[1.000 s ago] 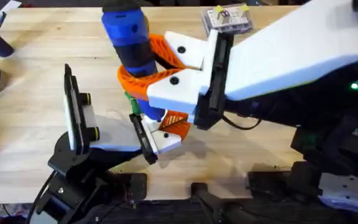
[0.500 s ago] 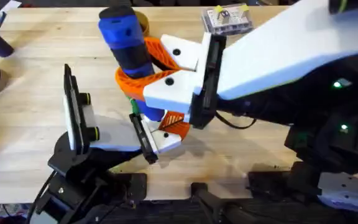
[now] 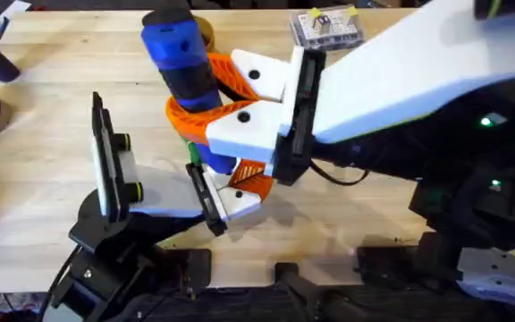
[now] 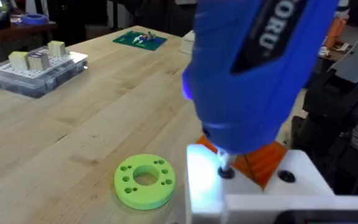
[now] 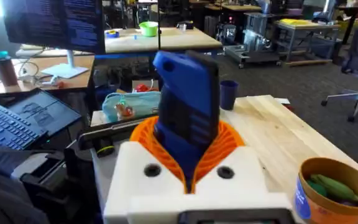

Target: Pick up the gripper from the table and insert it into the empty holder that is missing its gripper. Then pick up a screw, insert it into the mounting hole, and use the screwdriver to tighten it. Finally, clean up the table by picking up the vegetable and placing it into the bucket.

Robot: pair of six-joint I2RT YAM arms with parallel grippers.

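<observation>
We start at the screwdriver (image 3: 186, 67). It stands nearly upright over the middle of the bench (image 3: 52, 134), dark cap up and leaning slightly away from the arms' bases. From the left wrist camera its thin metal bit (image 4: 224, 167) points down and meets the top of a brightly lit white block. We cannot tell whether a screw sits under the tip.

The right claw (image 3: 206, 94) reaches in from the right and pinches the blue barrel, its orange ribbed fingers (image 5: 229, 146) pressed against either side.

Just below the barrel sits the gripper (image 3: 253, 183), its small orange ribbed piece at the near-right end of the holder (image 3: 150, 192). The holder's white body runs left from there to a flat black plate with yellow-ringed knobs.

Further out, the bucket (image 5: 312, 193) stands on the bench beyond the screwdriver. The right wrist camera looks down into its tan inside, and there lie some green things, resting within the rim.

A lime-green disc with holes (image 4: 143, 180) lies flat on the wood beside the white block. A clear parts box (image 3: 329, 27) sits at the far edge, well apart from the holder.
</observation>
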